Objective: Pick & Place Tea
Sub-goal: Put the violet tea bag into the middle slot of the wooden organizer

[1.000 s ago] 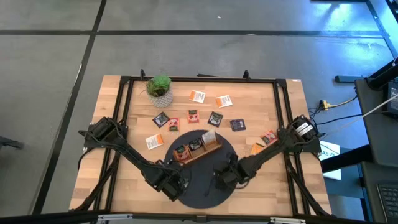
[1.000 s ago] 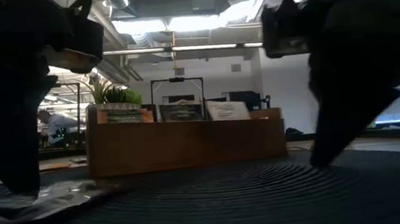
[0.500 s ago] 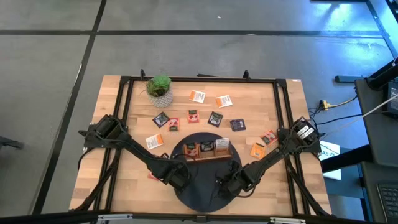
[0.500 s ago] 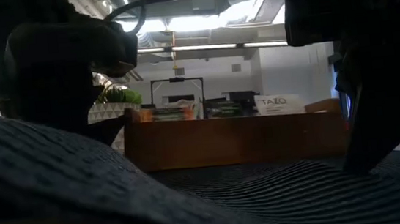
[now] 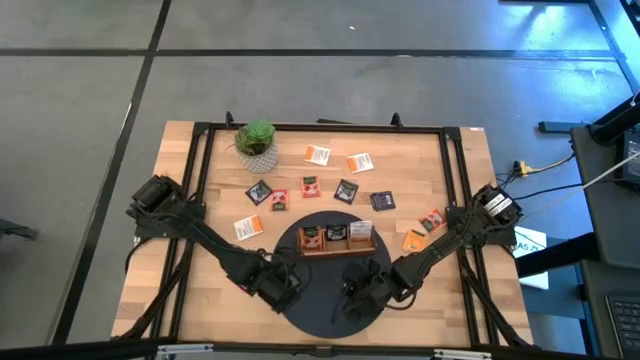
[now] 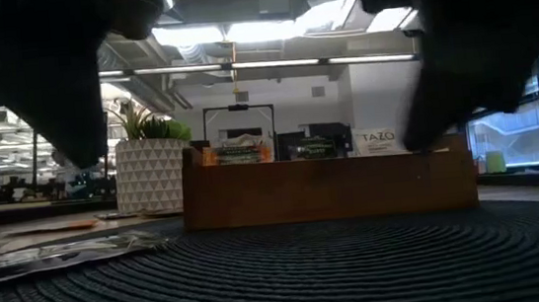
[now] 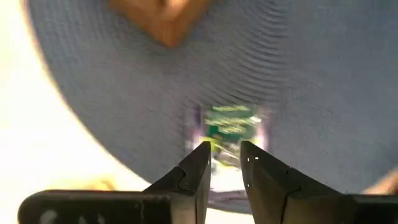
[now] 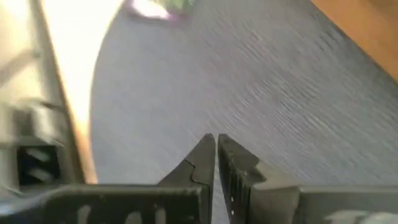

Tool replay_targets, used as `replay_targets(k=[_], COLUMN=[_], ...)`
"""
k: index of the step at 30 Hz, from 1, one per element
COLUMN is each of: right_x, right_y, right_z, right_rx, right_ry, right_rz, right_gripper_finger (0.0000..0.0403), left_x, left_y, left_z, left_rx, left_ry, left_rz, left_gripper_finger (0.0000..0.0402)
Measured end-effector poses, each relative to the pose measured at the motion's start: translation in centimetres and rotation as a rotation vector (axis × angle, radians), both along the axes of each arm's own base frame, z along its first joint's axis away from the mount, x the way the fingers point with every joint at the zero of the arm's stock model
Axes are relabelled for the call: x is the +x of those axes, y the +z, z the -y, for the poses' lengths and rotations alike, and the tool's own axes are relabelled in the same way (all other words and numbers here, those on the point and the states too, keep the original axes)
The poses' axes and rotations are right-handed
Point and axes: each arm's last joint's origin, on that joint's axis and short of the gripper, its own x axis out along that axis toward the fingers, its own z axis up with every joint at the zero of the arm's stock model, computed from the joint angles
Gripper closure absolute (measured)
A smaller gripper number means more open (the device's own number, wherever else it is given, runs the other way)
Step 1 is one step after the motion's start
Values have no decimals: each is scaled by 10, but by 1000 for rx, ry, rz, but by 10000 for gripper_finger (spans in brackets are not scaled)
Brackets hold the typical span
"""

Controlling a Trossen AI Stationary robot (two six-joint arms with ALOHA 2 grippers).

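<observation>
A green tea packet (image 7: 233, 121) lies flat near the edge of the round dark mat (image 5: 330, 305); in the low view the packet (image 6: 61, 256) lies at the left. My left gripper (image 7: 226, 148) hangs just above it, narrowly open, with nothing between its fingers. My right gripper (image 8: 216, 140) is shut and hangs over the mat's near right part (image 5: 358, 287), clear of it. The wooden tray (image 5: 338, 238) stands on the mat's far part with tea packets (image 5: 333, 233) upright in it. More tea packets (image 5: 318, 154) lie flat on the table beyond it.
A potted plant (image 5: 257, 140) stands at the far left of the table. Loose packets lie left of the mat (image 5: 247, 227) and right of it (image 5: 415, 240). Black frame rails (image 5: 455, 200) run along the table's sides.
The mat has turned on the table and carried the tray round: the tray stood slanted and now lies parallel to the table's near edge. The mat's left part was raised half a second ago and lies flat again. Both grippers have risen off the mat.
</observation>
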Motion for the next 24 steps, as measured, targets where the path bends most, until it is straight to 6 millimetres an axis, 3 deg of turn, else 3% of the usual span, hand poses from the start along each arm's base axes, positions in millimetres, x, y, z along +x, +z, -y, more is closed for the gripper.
replay_targets(k=[7, 16, 24], right_x=[20, 36, 42], right_y=[15, 29, 29], right_z=[0, 11, 12], right_rx=[40, -73, -3], right_ry=[55, -43, -30], right_rz=[206, 413, 440], right_gripper_finger=[378, 375, 311], left_x=[-6, -7, -7], left_y=[-12, -37, -43], left_z=[28, 38, 39], left_rx=[-24, -7, 33], left_ry=[-64, -49, -125], left_rz=[42, -13, -31], left_gripper_finger=[317, 318, 318])
